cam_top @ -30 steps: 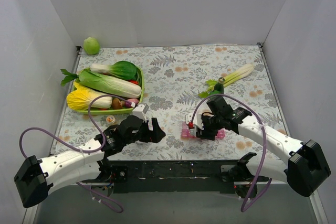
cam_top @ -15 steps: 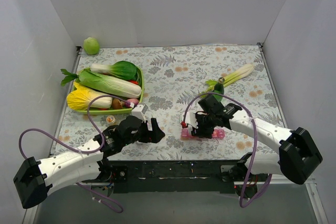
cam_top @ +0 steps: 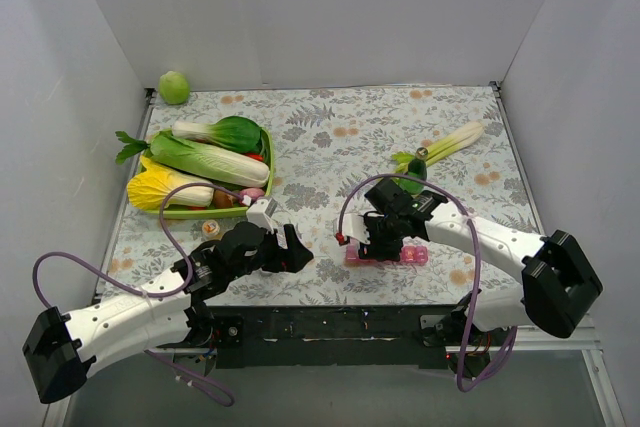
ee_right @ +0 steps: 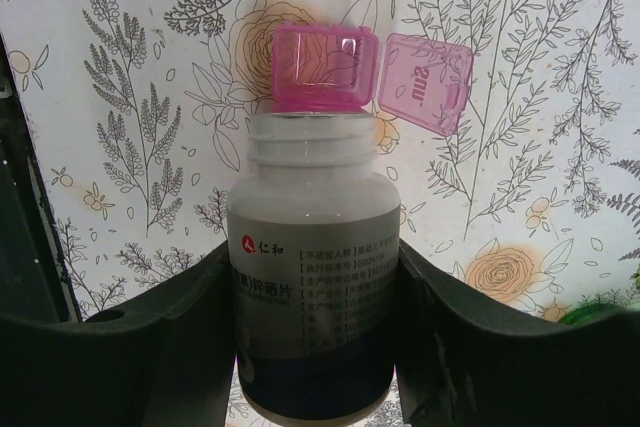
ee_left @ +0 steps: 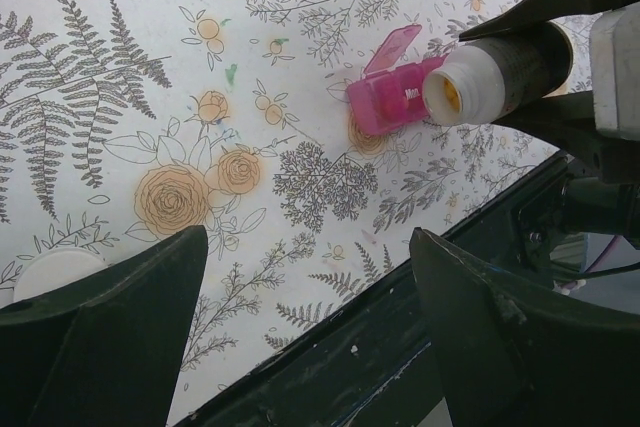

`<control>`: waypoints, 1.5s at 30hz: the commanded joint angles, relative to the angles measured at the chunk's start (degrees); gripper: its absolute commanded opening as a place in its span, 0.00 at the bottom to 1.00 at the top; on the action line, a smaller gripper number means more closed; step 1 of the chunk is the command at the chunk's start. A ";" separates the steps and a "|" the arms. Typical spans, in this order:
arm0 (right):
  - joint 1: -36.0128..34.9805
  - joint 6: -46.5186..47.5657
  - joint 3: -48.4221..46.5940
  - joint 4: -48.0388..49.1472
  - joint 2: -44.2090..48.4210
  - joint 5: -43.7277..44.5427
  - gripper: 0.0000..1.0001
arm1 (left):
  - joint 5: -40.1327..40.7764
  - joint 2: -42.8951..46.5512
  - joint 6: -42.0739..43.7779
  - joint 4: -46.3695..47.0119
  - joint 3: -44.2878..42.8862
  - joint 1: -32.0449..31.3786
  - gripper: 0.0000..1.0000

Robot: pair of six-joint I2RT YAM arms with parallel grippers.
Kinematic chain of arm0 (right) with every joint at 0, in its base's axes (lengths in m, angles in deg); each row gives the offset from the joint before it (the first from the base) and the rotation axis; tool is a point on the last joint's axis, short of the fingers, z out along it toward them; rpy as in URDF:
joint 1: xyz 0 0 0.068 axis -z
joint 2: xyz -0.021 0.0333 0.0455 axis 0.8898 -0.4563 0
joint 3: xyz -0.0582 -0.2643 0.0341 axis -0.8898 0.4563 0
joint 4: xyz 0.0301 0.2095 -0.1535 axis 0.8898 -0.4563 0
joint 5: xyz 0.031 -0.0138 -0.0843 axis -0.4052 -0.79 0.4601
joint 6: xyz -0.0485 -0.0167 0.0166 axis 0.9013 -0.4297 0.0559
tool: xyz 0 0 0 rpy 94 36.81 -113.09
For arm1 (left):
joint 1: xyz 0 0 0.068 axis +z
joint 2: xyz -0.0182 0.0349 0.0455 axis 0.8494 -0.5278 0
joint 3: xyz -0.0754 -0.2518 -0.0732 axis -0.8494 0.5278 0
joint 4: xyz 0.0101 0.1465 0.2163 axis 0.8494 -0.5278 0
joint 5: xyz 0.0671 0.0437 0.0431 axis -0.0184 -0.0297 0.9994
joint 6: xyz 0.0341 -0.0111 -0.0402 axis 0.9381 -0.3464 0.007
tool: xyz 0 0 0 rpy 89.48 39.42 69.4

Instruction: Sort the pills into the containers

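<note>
The pink pill organizer (cam_top: 392,255) lies near the table's front edge, right of centre. Its end compartment (ee_right: 315,72) is open, with the lid (ee_right: 430,82) flipped aside. My right gripper (cam_top: 374,235) is shut on an uncapped white pill bottle (ee_right: 312,287). The bottle is tipped, with its mouth right at that open compartment. The left wrist view shows the organizer (ee_left: 385,102) and the bottle's open mouth (ee_left: 462,87) beside it. My left gripper (cam_top: 297,258) is open and empty, hovering low over the table's front edge, left of the organizer. No loose pills show.
A green oval tray (cam_top: 266,162) of vegetables sits at the back left, with a green ball (cam_top: 174,87) behind it. A leek (cam_top: 445,147) lies at the back right. A small white cap (ee_left: 50,272) rests on the table near my left gripper. A black rail (cam_top: 330,322) borders the front.
My right gripper has carried the bottle left along the organizer and now holds its mouth at the open end compartment. My left arm has shifted only slightly.
</note>
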 commanded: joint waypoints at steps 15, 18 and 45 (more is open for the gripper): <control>-2.93 -1.03 -4.75 -4.29 -3.29 4.94 0.01 | -0.42 1.84 -0.44 -0.98 0.63 0.30 0.83; -3.20 -1.03 -5.01 -4.12 -3.73 5.46 0.01 | -0.60 1.76 -0.35 -0.98 0.72 0.30 0.83; -5.22 -0.86 -6.51 -5.26 -5.67 8.54 0.01 | -1.04 1.93 -0.18 -0.46 1.25 0.30 0.83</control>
